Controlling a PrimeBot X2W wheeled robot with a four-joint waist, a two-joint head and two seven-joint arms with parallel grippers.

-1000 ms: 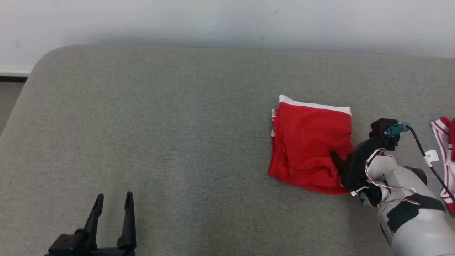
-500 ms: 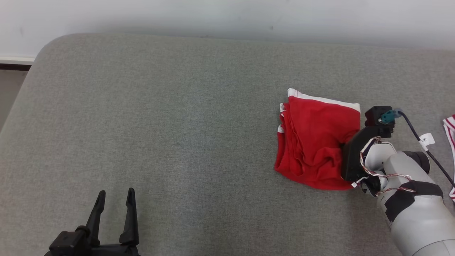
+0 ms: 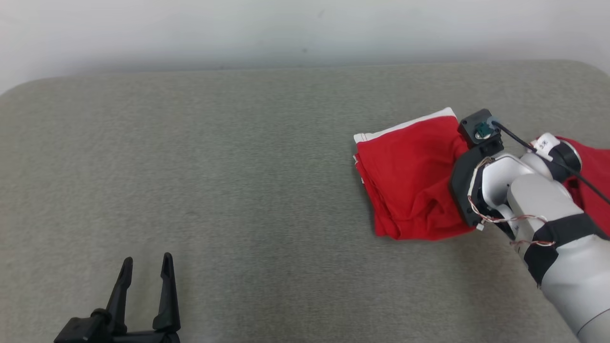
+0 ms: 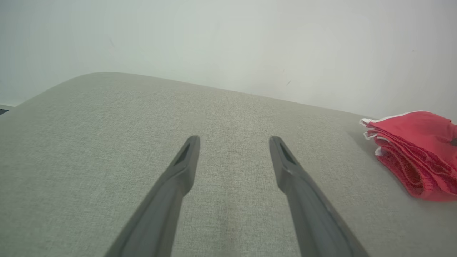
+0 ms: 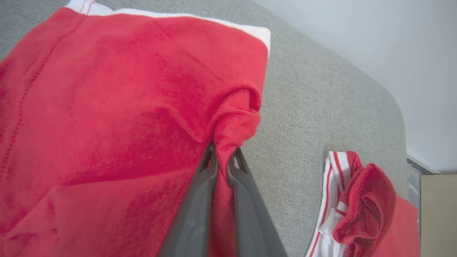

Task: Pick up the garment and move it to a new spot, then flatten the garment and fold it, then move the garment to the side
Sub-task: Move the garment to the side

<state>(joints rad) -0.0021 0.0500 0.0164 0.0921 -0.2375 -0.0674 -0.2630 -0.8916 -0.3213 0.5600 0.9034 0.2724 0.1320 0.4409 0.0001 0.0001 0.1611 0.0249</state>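
Note:
A folded red garment (image 3: 410, 178) with a white band along its far edge lies on the grey cushion at the right. My right gripper (image 5: 222, 157) is shut on a pinched fold of its red cloth, and the wrist covers the garment's right side in the head view. In the left wrist view the same garment (image 4: 414, 150) shows as a layered stack at the far right. My left gripper (image 3: 145, 271) rests open at the lower left, well away from the cloth, with nothing between its fingers (image 4: 185, 160).
A second red garment with white stripes (image 5: 357, 203) lies crumpled near the cushion's right end, also seen behind my right forearm (image 3: 591, 181). The grey cushion (image 3: 214, 181) meets a pale wall (image 3: 286, 28) at the back.
The head camera has swung right and the whole picture shifted. My right gripper has just shut on the garment, which has turned and slid toward the other red garment. The left gripper has kept its pose.

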